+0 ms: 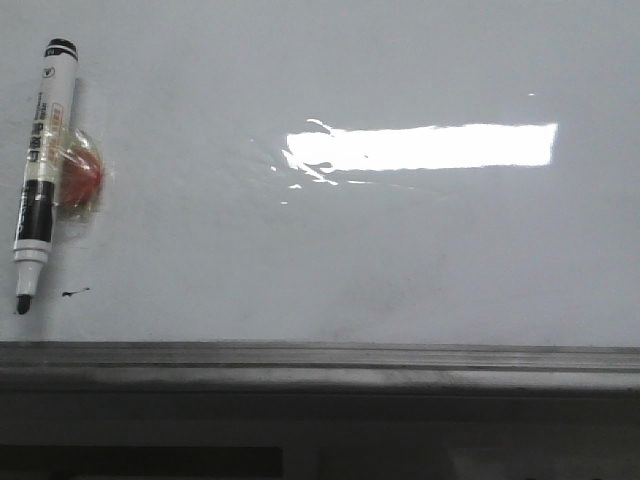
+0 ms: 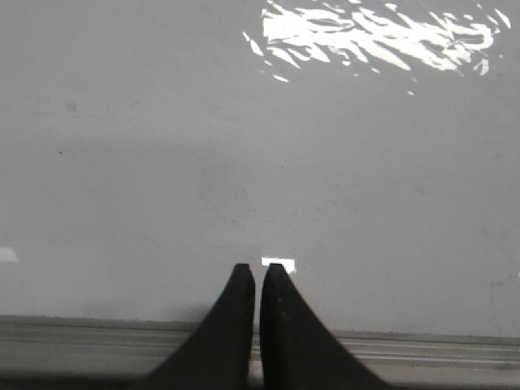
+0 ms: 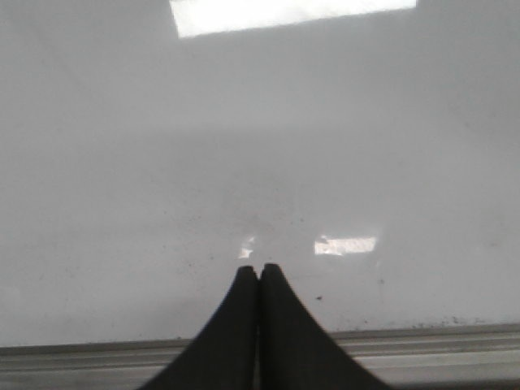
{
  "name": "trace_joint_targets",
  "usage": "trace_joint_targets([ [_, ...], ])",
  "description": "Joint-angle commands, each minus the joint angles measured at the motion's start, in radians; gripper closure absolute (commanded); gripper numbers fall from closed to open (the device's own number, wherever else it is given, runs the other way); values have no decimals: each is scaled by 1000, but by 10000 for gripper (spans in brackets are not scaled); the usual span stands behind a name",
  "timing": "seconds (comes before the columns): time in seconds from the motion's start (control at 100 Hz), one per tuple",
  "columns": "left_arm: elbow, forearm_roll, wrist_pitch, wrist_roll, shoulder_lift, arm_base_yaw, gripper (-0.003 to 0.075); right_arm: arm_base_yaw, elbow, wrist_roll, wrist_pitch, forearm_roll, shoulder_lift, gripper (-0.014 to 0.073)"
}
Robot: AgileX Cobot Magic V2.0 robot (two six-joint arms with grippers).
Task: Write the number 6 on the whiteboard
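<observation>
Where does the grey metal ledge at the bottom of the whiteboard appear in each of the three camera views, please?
Front view: the ledge runs across the full width, in the lower part, below the marker.
Left wrist view: the ledge is a strip behind the closed left gripper.
Right wrist view: the ledge crosses behind the closed right gripper.
Shared landmark: the bright light glare on the whiteboard shows in all three.

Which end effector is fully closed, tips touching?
The right end effector: its black fingertips meet with no gap, holding nothing. The left end effector shows a thin slit between its tips and is also empty.
</observation>
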Motion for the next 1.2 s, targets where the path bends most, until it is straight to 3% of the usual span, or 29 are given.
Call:
trace_joint_targets([
  [0.0, 45, -9, -36, -7, -30, 1, 731, -5, 29, -7, -29, -6, -19, 648],
  [1.19, 45, 28, -51, -2, -30, 1, 731, -5, 29, -7, -29, -6, -19, 648],
])
